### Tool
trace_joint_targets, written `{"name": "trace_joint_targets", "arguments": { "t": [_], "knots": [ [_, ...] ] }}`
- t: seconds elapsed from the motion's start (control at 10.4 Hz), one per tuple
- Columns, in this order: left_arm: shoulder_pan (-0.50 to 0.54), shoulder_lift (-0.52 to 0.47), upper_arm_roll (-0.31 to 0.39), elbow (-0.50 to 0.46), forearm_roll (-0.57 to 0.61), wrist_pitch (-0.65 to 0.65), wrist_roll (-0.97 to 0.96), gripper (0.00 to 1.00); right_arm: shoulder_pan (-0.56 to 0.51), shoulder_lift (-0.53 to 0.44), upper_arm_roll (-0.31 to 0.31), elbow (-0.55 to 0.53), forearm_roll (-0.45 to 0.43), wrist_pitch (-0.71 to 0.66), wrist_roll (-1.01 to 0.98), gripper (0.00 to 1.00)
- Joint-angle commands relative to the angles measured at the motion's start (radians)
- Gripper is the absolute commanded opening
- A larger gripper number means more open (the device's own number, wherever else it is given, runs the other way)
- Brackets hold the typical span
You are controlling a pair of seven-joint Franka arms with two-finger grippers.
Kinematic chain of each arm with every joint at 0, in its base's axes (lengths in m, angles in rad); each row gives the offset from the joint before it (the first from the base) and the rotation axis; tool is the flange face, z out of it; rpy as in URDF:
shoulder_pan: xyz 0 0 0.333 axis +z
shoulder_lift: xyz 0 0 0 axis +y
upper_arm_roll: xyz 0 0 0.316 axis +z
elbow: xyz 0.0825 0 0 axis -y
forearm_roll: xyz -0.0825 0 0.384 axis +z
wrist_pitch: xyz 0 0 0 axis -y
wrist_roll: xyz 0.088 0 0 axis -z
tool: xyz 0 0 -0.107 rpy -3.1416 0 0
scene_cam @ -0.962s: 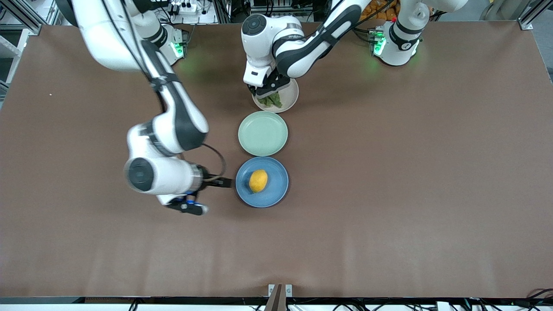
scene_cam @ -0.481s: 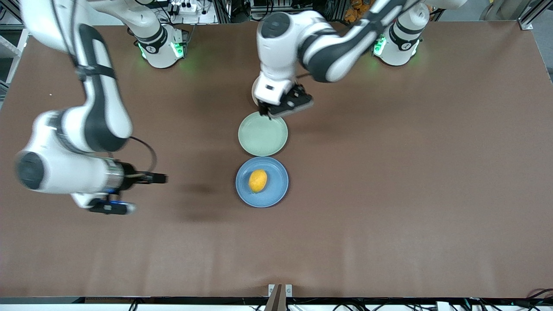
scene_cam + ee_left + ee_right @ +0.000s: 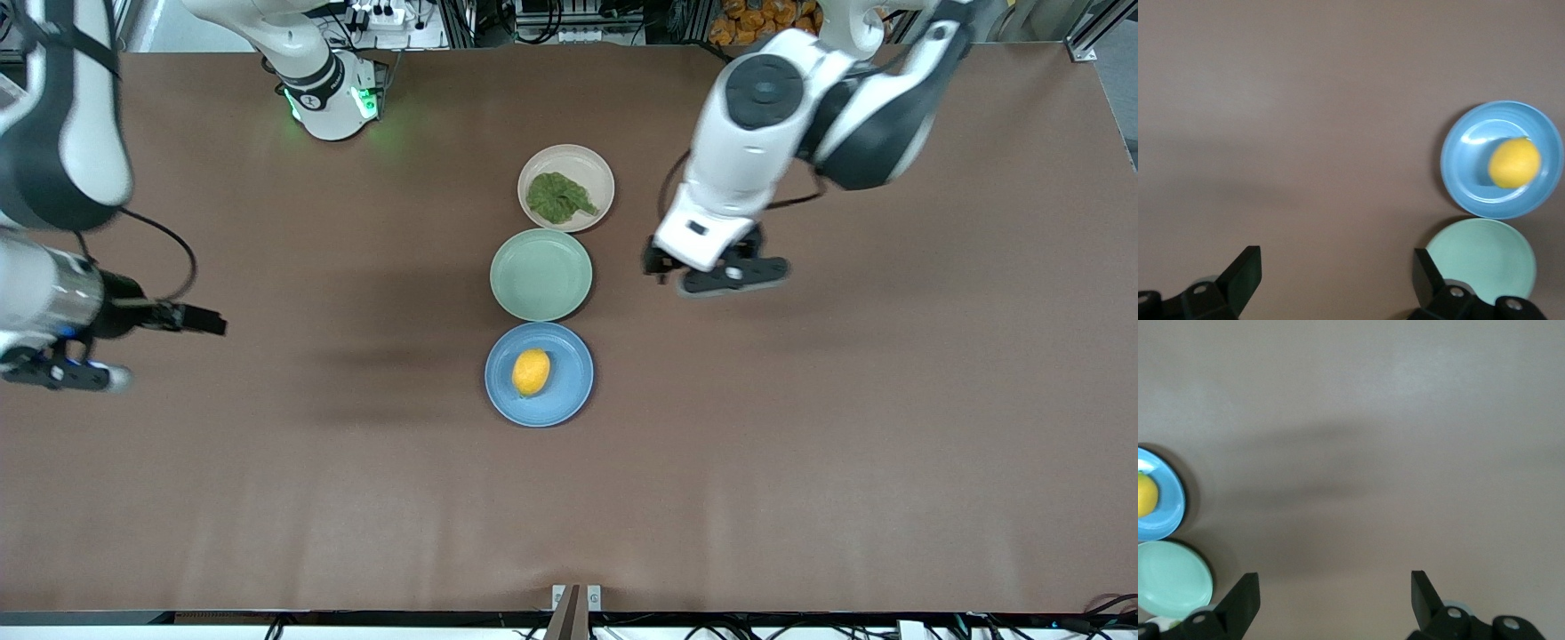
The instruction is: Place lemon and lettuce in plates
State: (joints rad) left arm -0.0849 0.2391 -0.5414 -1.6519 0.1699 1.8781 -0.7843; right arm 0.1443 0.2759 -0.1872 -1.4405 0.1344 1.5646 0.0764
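The lemon lies in the blue plate. The lettuce lies in the pale pink-beige plate, the plate closest to the robots' bases. My left gripper is open and empty, up over bare table beside the plates toward the left arm's end. Its wrist view shows its open gripper, the lemon and the blue plate. My right gripper is open and empty over bare table at the right arm's end. Its wrist view shows its open gripper, the blue plate and the lemon.
An empty mint green plate lies between the blue plate and the pink-beige plate; it also shows in the left wrist view and the right wrist view. The brown table stretches wide around the three plates.
My left gripper has left the lettuce in the pink-beige plate and swung up toward the left arm's end. My right gripper has drawn away from the blue plate toward the right arm's end.
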Motion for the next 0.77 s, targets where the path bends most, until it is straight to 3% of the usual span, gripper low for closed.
{"name": "trace_joint_targets", "arguments": {
  "t": [0.0, 0.29, 0.48, 0.67],
  "knots": [
    [0.034, -0.095, 0.064, -0.019, -0.035, -0.043, 0.136, 1.00, -0.043, -0.107, 0.025, -0.055, -0.019, -0.030, -0.009, 1.00],
    [0.042, -0.164, 0.196, -0.014, -0.105, -0.063, 0.268, 1.00, -0.048, -0.136, 0.046, -0.054, -0.125, -0.051, -0.004, 1.00],
    [0.042, -0.214, 0.279, -0.011, -0.168, -0.092, 0.394, 1.00, -0.071, -0.161, 0.061, -0.046, -0.127, -0.041, 0.000, 1.00],
    [0.071, -0.230, 0.301, 0.071, -0.165, -0.199, 0.480, 1.00, -0.087, -0.178, 0.061, -0.043, -0.128, -0.041, -0.006, 1.00]
  ]
}}
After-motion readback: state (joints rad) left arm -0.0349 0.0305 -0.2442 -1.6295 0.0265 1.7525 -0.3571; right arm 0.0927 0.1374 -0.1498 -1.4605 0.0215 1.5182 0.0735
